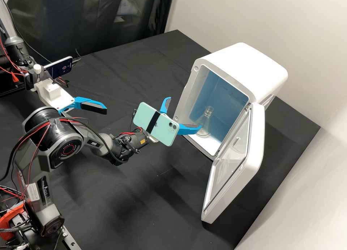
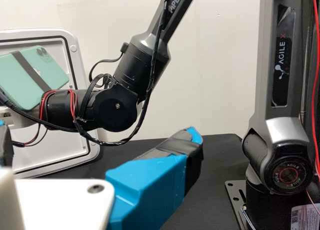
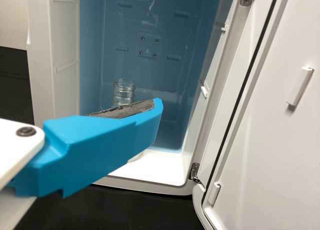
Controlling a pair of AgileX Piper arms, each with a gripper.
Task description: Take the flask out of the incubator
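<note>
Right pincer [image 1: 179,116] spread wide at the open incubator's [image 1: 249,64] mouth, holding nothing. One finger hides the flask's [image 3: 123,93] body. Cannot tell the left pincer's [image 1: 88,105] spread.

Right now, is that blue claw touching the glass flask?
Cannot tell: in the high view a fingertip of the right gripper overlaps the flask.

Dark grey arms [image 1: 54,141], red and black cables, red ring on joint, white lettering. Right hand [image 1: 180,114] white, blue fingers [image 1: 188,128], screw in plate.
</note>
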